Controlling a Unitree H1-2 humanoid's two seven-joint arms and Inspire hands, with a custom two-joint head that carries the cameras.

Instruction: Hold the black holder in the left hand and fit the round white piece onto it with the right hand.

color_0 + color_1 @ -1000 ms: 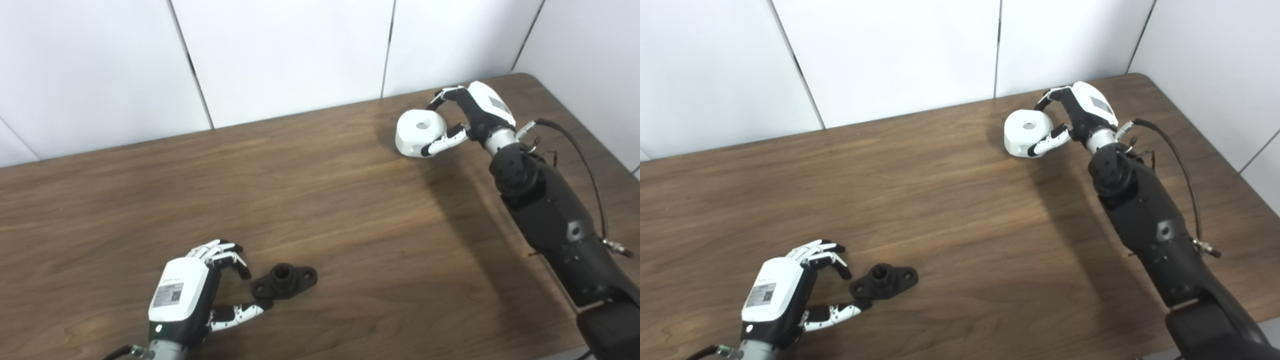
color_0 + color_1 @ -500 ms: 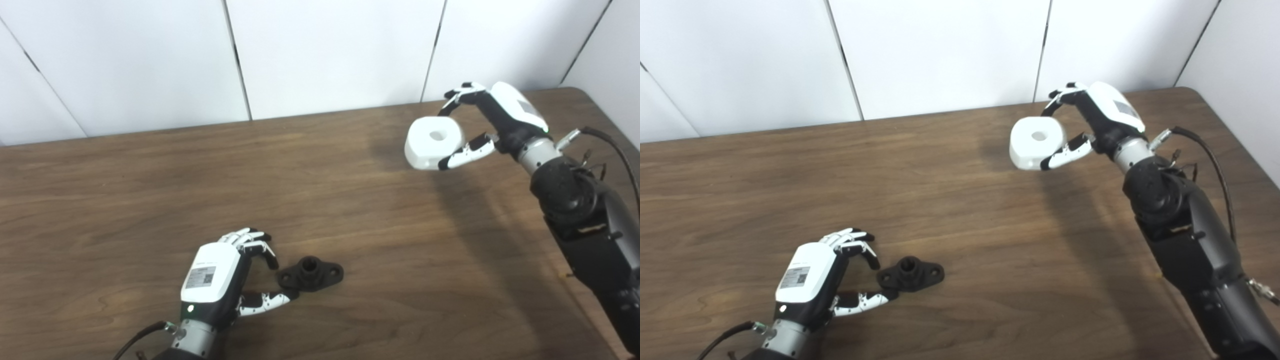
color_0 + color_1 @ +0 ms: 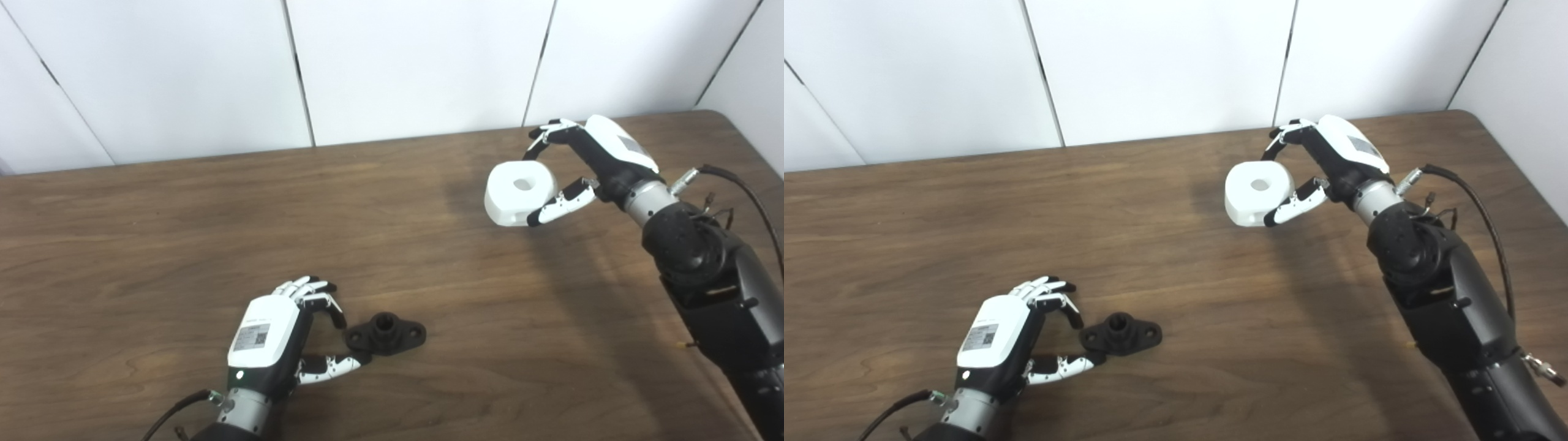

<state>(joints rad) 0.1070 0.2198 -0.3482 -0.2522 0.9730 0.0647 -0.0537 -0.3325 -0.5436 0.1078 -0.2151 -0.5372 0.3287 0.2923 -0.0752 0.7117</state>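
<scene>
Black holder [image 3: 385,332] lies on table [image 3: 184,233] at 6 o'clock, left hand [image 3: 275,343] part shut, index finger and thumb at its left end. Right hand [image 3: 588,168] clasps round white piece [image 3: 519,193] at 2 o'clock. Risk: thumb nudging holder away.

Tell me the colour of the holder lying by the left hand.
Black all over; the holder shows best in the left eye view.
</scene>
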